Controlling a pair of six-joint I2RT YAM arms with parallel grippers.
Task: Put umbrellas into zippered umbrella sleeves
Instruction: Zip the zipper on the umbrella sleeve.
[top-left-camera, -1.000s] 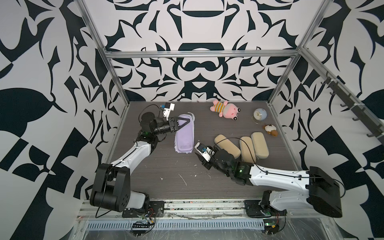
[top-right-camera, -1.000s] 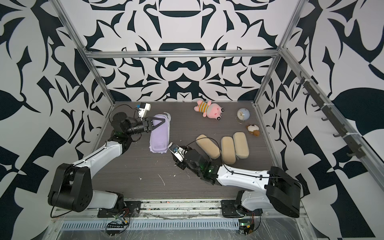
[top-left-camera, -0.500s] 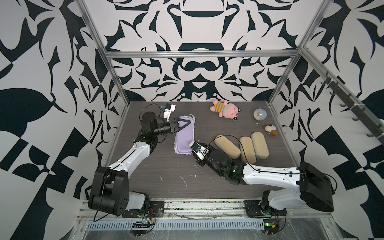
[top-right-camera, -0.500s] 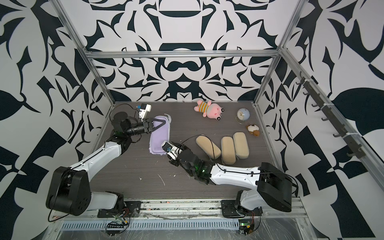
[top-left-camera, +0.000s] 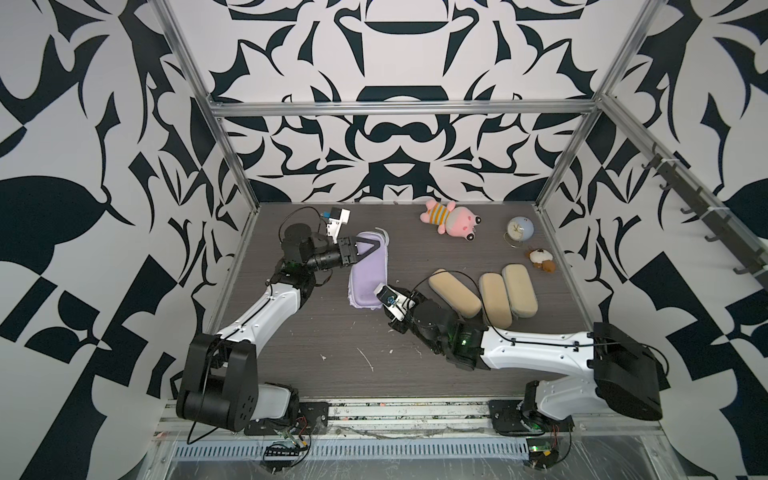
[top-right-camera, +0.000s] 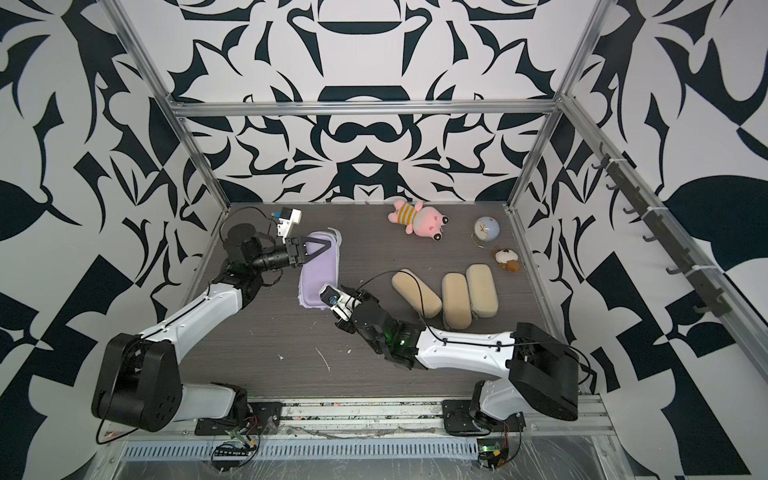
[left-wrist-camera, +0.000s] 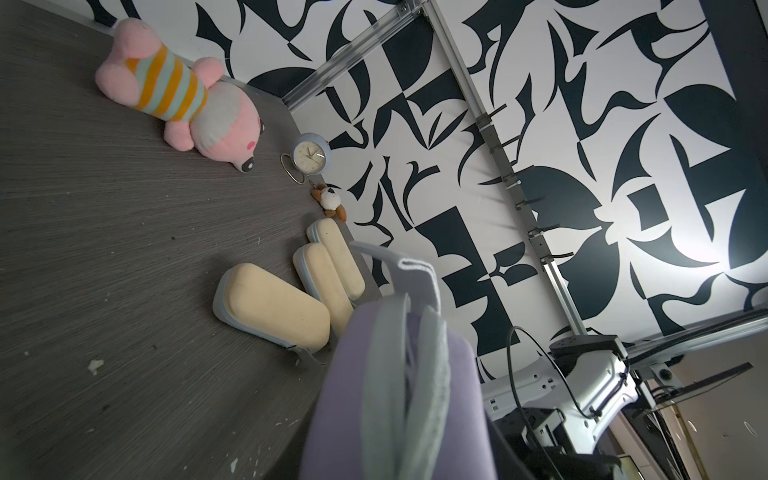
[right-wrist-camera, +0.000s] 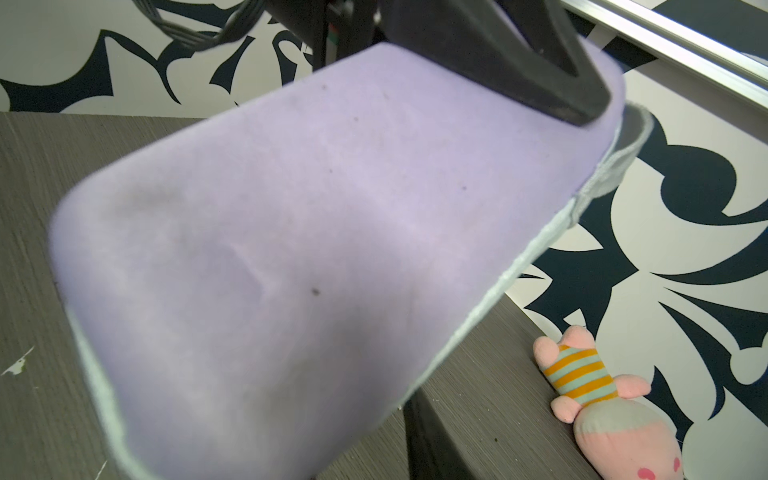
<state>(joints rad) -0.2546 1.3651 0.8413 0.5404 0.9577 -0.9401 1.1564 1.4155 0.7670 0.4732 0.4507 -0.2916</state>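
Right wrist view: lavender sleeve (right-wrist-camera: 291, 249), clamped by left hand (top-left-camera: 371, 250), hides right hand (top-left-camera: 381, 306); cannot tell its state.

On the worktop (top-left-camera: 291, 357), three sleeves (top-left-camera: 495, 299) are lying close together right of centre, the leftmost angling away from the other two. A fourth sleeve (top-left-camera: 368, 276) is held up off the worktop to their left, its far end sitting between the left gripper (top-left-camera: 378, 247)'s fingers (right-wrist-camera: 519, 62), the right arm (top-left-camera: 532, 353)'s wrist sitting just beside its near end. Behind the three, a plush toy (top-left-camera: 451, 218) is lying; a clock (top-left-camera: 519, 228) is standing to its right, and a small charm (top-left-camera: 540, 259) is lying in front of the clock.
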